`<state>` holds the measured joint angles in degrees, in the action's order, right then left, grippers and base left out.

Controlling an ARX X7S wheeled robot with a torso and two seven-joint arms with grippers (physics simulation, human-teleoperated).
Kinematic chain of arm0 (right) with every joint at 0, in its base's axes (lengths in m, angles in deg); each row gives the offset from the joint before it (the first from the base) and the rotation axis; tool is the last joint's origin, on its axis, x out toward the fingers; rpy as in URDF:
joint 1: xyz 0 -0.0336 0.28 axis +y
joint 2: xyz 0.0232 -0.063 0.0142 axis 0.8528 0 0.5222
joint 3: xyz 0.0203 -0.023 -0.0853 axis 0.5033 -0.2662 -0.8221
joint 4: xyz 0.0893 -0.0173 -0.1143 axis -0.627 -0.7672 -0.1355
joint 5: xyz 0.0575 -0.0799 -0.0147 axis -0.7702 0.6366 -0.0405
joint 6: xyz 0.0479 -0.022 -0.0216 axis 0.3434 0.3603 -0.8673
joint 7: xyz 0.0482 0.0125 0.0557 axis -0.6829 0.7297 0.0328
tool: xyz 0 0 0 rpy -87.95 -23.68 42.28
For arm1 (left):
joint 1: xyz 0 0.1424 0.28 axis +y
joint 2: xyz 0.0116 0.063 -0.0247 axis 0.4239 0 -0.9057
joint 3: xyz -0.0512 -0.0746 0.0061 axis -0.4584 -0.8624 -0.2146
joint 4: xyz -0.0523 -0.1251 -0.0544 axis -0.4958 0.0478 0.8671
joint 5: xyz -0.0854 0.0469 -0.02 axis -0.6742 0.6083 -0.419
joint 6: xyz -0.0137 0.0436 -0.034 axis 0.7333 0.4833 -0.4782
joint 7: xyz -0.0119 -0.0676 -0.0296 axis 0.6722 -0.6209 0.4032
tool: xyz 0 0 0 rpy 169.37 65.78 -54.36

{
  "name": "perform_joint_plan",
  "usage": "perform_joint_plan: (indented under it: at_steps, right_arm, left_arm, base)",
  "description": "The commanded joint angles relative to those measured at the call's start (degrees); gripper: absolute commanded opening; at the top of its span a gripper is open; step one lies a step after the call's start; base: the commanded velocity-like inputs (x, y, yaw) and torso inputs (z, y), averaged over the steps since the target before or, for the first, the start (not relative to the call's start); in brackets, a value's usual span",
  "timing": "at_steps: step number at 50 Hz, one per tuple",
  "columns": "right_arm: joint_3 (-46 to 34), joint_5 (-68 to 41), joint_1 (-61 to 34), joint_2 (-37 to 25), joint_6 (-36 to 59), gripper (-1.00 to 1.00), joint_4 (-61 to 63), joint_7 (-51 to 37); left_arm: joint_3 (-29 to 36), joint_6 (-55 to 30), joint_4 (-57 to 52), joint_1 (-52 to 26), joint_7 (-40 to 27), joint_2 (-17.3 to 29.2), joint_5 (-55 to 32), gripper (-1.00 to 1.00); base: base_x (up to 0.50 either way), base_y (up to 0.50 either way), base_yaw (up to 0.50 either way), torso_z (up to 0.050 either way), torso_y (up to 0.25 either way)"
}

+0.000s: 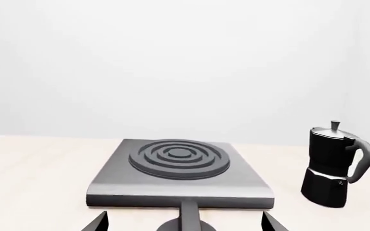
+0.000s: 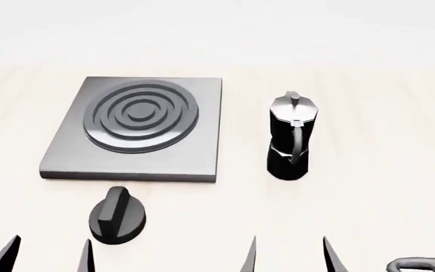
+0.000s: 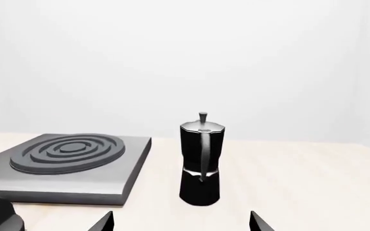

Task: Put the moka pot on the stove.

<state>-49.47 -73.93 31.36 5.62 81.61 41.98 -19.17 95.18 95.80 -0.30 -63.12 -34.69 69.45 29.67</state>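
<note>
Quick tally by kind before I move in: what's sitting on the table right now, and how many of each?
Moka pot: 1
Stove: 1
Dial knob: 1
Pan handle, partly visible at the frame edge: 1
Total: 4

A pale wood-grain table (image 2: 399, 170) carries four things: the stove (image 2: 187, 158) at upper left of the head view, the moka pot (image 2: 290, 139) upright just right of it, apart, a black dial knob (image 2: 117, 215) below the stove, and part of a pan at the lower right edge.
</note>
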Motion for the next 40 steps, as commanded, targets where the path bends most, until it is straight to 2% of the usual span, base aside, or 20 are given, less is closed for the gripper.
perform_joint_plan:
  at_steps: [1, 40]
  right_arm:
    - [-0.4, -0.3, -0.5, -0.2, -0.2, 1.00, -0.6, -0.4]
    - [-1.6, -1.4, -1.2, -1.3, -0.3, 1.00, -1.6, -1.5]
  left_arm:
    - [0.3, 4.7, 5.4, -0.7, 0.9, -0.3, -0.3, 1.00]
    - [1.5, 5.1, 5.6, -1.1, -0.4, 0.8, -1.3, 1.00]
  base:
    - [0.23, 0.00, 0.00, 0.000, 0.000]
    - [0.23, 0.00, 0.00, 0.000, 0.000]
